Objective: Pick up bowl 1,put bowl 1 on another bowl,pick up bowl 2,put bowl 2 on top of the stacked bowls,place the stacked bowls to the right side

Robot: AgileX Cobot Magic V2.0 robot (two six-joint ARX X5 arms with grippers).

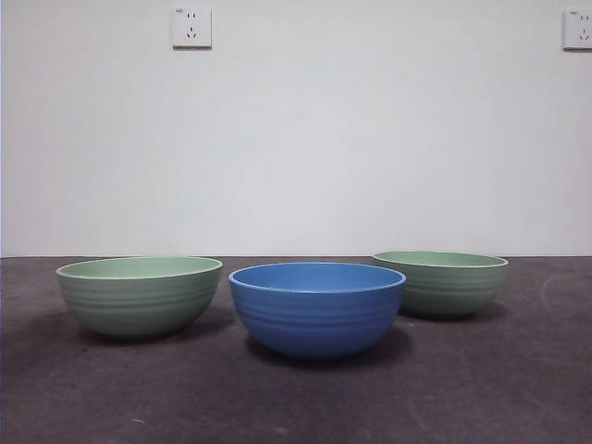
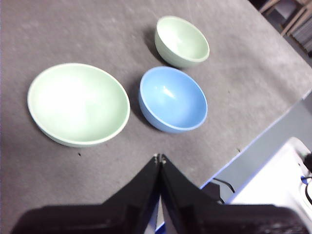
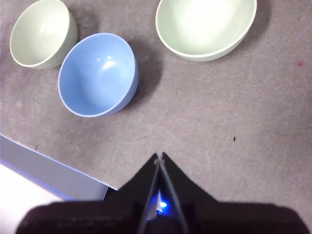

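Note:
Three ribbed bowls stand apart on the dark table, none inside another. The blue bowl [image 1: 316, 310] [image 2: 173, 99] [image 3: 97, 74] is in the middle, nearest the front. One pale green bowl [image 1: 139, 296] [image 2: 78, 103] [image 3: 41, 33] stands to its left, the other pale green bowl [image 1: 444, 284] [image 2: 182, 41] [image 3: 205, 27] to its right and further back. Nothing shows which green one is bowl 1 or bowl 2. My left gripper [image 2: 159, 158] hangs shut and empty, high above the table near the left green bowl. My right gripper [image 3: 159, 156] is also shut and empty, high up near the right green bowl.
A white wall with two sockets [image 1: 191, 28] closes the back. The table's front edge [image 2: 253, 141] [image 3: 48, 168] shows in both wrist views, with a white surface [image 2: 278, 190] beyond it. Neither arm shows in the front view.

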